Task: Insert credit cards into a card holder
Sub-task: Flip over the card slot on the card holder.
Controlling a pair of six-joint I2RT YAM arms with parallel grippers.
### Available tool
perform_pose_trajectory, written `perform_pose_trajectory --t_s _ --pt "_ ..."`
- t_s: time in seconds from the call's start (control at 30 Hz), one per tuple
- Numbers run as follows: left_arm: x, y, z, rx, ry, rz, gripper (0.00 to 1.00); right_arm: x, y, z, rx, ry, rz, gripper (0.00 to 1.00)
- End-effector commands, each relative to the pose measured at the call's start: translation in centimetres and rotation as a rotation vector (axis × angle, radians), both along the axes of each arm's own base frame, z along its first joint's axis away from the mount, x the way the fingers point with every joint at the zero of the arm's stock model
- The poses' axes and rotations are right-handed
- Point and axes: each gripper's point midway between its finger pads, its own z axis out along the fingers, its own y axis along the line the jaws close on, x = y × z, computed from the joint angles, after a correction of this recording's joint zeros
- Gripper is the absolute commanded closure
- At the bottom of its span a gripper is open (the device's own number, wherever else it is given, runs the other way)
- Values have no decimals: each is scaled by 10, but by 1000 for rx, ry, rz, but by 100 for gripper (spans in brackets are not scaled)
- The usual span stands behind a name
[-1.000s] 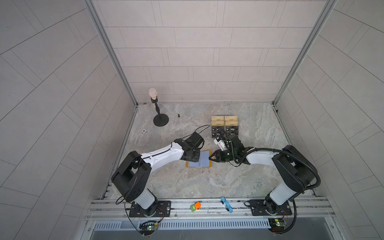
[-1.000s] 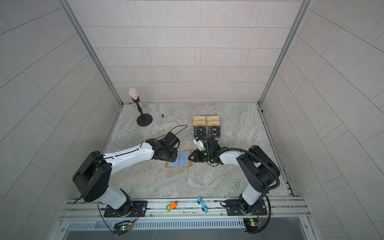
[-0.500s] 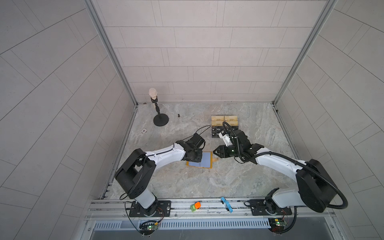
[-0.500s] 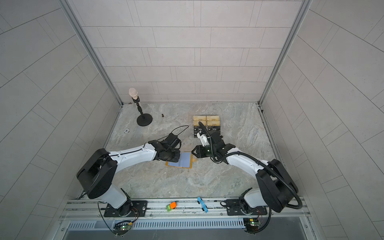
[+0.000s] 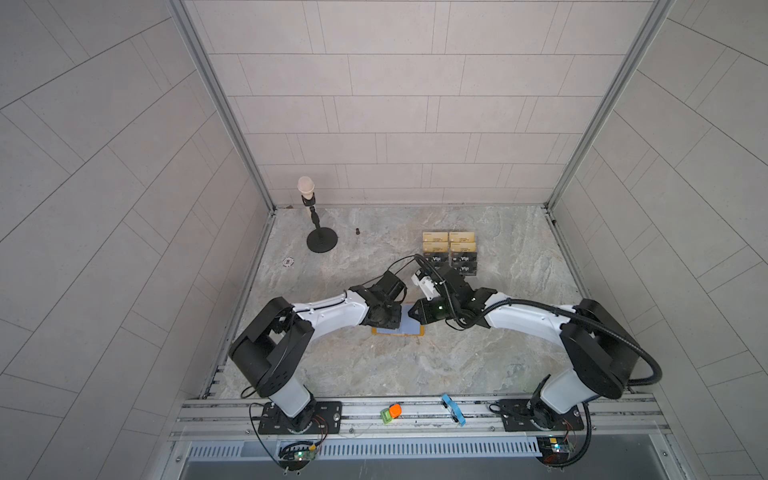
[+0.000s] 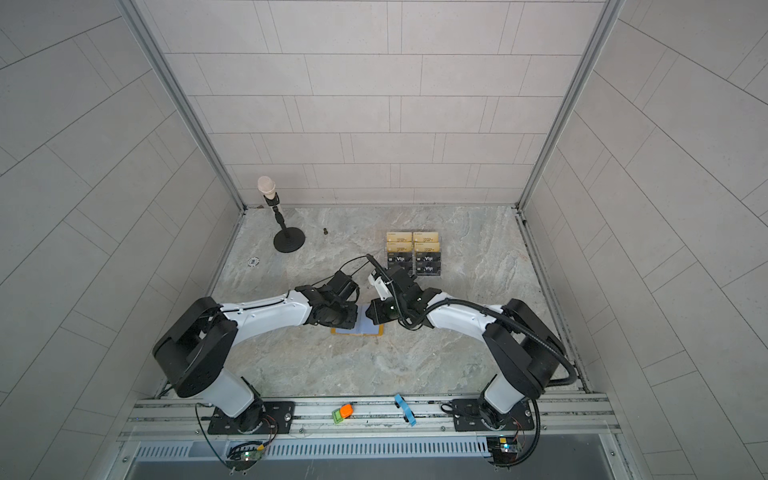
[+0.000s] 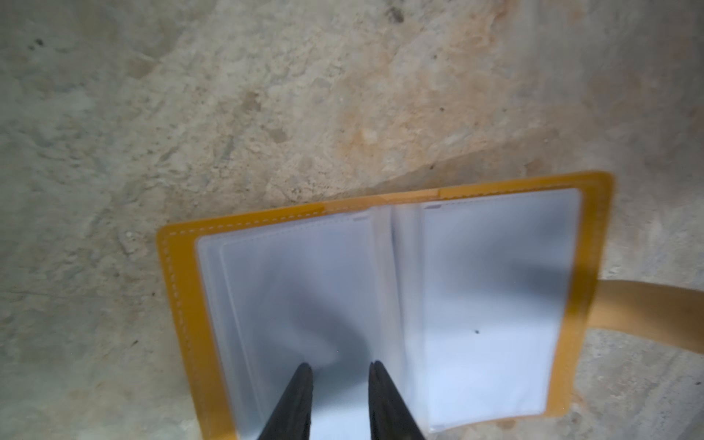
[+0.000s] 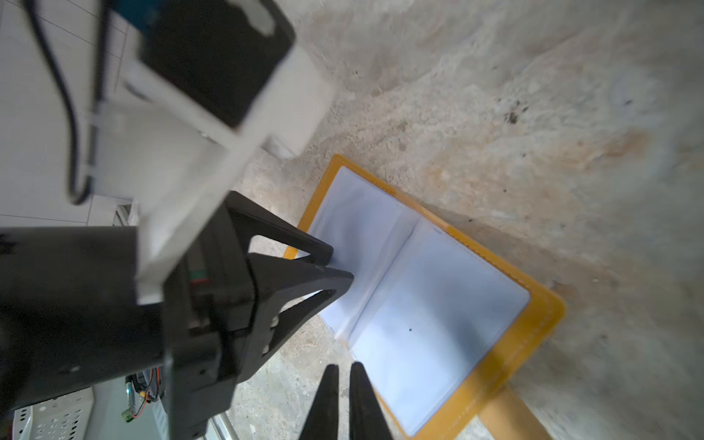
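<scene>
The card holder (image 5: pixel 409 327) lies open. At its 9 o'clock, left end effector (image 7: pixel 340 371) apart; at 3 o'clock, right end effector (image 8: pixel 343 371) together.

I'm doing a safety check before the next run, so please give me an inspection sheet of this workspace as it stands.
Surface: marbled tabletop, no spills seen.
Job's things: card holder lies open at centre, visible sleeves empty; black credit cards stand in rows at the back, gold cards behind them.
Clutter: microphone, small dark piece and round disc at back left; orange-green block and blue clip on the front rail.
Grippers: left gripper partly open, tips on a sleeve page; right gripper nearly closed near the holder, empty.
Cables: black cable looped at the left wrist; corrugated hose along the right arm.
Surroundings: tiled walls on three sides.
</scene>
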Motion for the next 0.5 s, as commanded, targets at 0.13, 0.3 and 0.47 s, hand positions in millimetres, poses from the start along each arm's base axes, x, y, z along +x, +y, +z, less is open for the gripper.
perform_pose_trajectory --t_s 0.13,0.3,0.47 --pt "-2 17 -10 59 7 9 70 13 15 -16 13 -5 -19 90" --pt "-1 20 -9 79 6 3 69 13 1 -43 -49 30 -42 91" --pt "-3 25 -5 79 2 13 68 12 -17 -62 -104 53 -70 91"
